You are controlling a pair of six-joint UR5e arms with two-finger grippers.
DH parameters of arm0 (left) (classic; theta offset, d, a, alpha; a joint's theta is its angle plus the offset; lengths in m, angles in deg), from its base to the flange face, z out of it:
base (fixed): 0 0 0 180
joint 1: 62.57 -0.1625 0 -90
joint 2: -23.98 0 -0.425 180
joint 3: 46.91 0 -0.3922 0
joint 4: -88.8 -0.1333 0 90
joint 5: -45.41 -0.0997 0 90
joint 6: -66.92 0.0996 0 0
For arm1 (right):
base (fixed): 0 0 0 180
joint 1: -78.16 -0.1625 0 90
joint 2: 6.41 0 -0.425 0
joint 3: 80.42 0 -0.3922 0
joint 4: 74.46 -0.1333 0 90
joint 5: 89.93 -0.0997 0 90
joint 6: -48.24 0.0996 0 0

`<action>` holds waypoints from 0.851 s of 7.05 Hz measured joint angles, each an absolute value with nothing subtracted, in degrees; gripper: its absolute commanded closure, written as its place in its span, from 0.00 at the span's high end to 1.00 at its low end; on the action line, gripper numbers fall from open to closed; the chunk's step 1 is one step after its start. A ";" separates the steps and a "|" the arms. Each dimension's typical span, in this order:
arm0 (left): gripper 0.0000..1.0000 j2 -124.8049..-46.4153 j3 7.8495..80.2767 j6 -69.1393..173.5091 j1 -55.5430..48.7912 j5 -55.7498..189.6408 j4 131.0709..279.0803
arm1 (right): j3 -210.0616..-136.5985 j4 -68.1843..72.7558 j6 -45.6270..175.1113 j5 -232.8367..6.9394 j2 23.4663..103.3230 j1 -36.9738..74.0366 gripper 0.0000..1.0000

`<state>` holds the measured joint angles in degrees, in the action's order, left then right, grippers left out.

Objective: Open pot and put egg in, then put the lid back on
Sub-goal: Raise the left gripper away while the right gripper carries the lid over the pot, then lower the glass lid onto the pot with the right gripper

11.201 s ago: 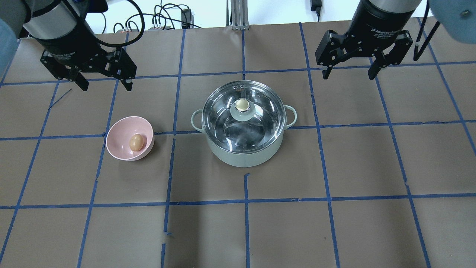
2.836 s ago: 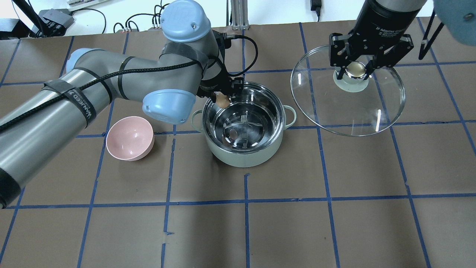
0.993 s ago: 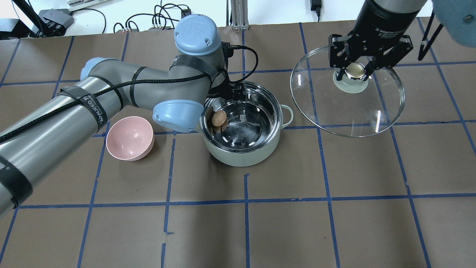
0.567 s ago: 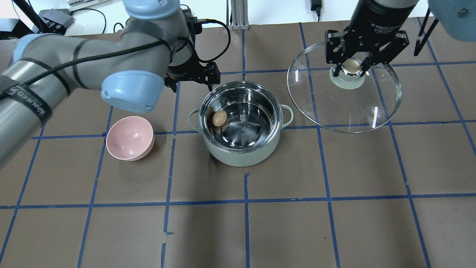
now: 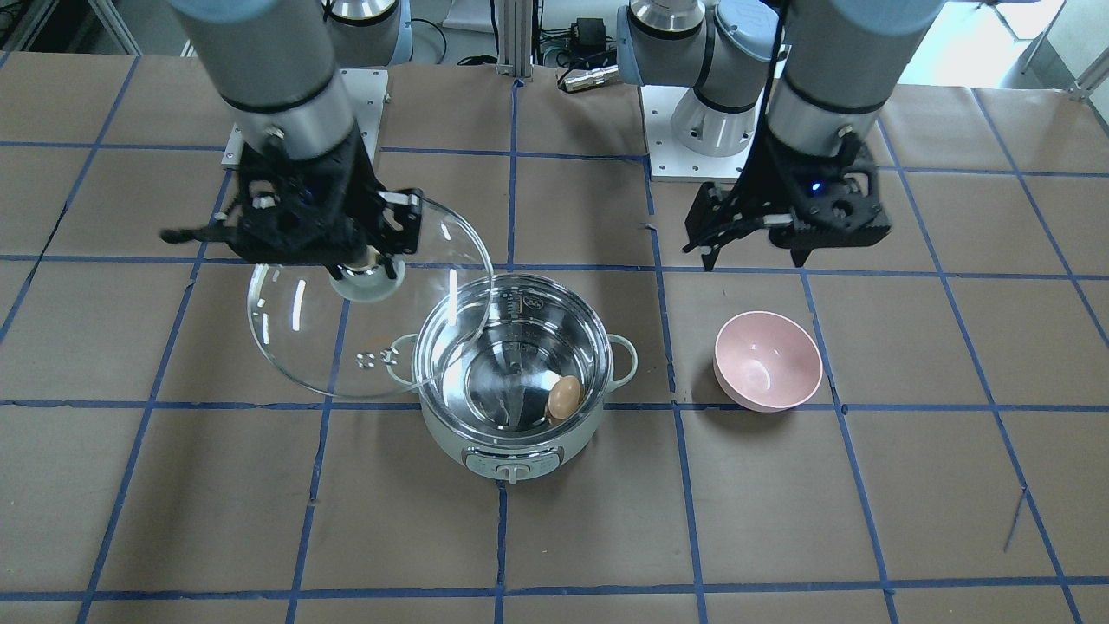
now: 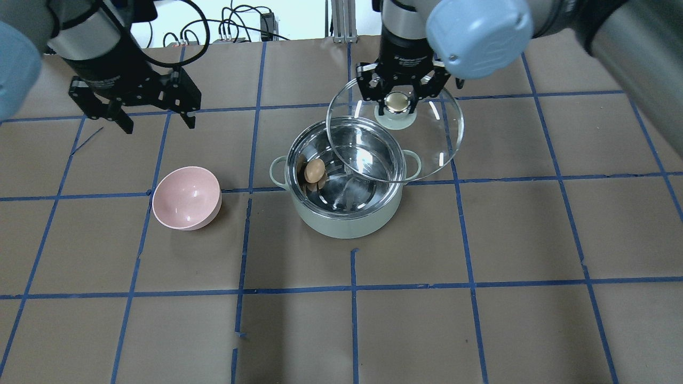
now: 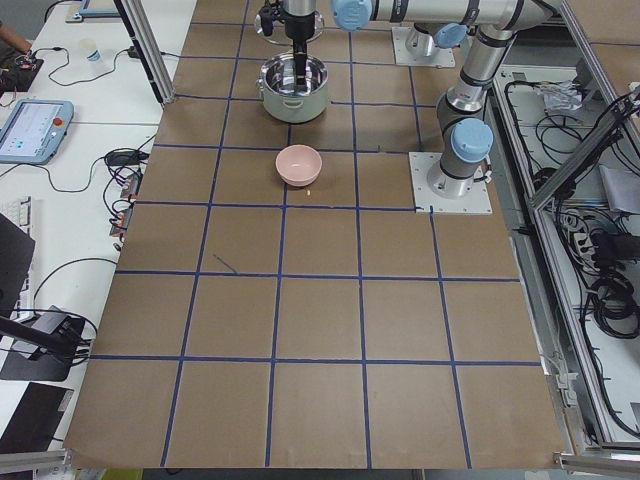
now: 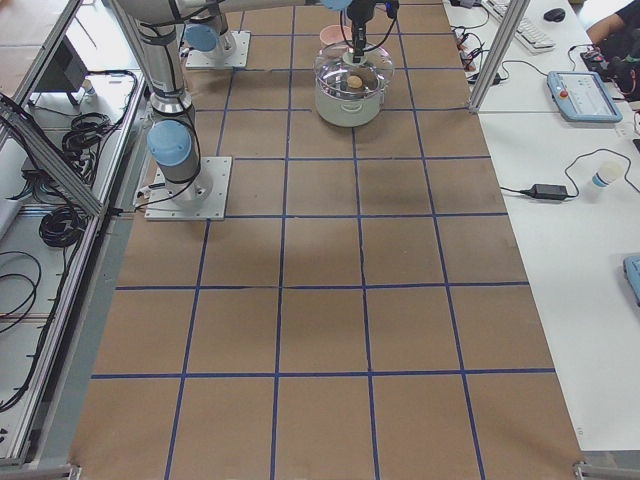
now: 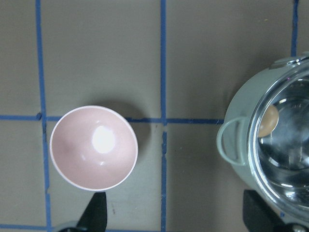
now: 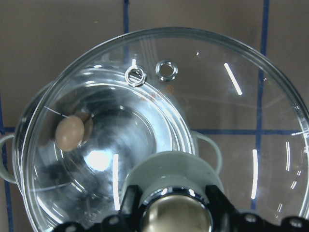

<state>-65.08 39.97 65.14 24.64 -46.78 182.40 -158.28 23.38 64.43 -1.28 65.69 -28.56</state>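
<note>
Overhead exterior: lid [image 6: 427, 140] held aloft, overlapping part of the pot [image 6: 347, 224], not seated.
Done: pot open; egg [image 6: 315, 169] lies inside, against the wall.
Right pincer [image 6: 397, 101]: clamped on the lid's knob [image 10: 176, 220].
Left pincer [image 6: 159, 125]: spread wide, empty, apart from the pink bowl [image 6: 187, 197].
Remaining: centring and lowering the lid.

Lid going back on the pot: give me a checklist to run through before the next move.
1. Egg inside pot: ok, it lies on the steel floor beside the wall.
2. Lid gripped: ok, right tool is shut on its centre.
3. Lid centred over pot: not ok, it overlaps only part of the rim, offset toward the robot's right.
4. Left tool clear of pot: ok, open and raised, beyond the pink bowl.
5. Lid level: cannot tell.
</note>
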 measured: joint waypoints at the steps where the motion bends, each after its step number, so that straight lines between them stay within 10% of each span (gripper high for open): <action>1: 1.00 -64.84 38.65 65.05 24.32 -46.63 184.30 | -158.24 25.94 68.23 -1.30 63.45 -31.02 0.07; 6: 1.00 -64.63 38.99 65.48 25.82 -46.50 181.35 | -161.37 30.81 74.43 -1.50 61.21 -35.16 0.07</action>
<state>-64.63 38.99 65.48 25.82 -46.50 181.35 -161.37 30.81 74.43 -1.50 61.21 -35.16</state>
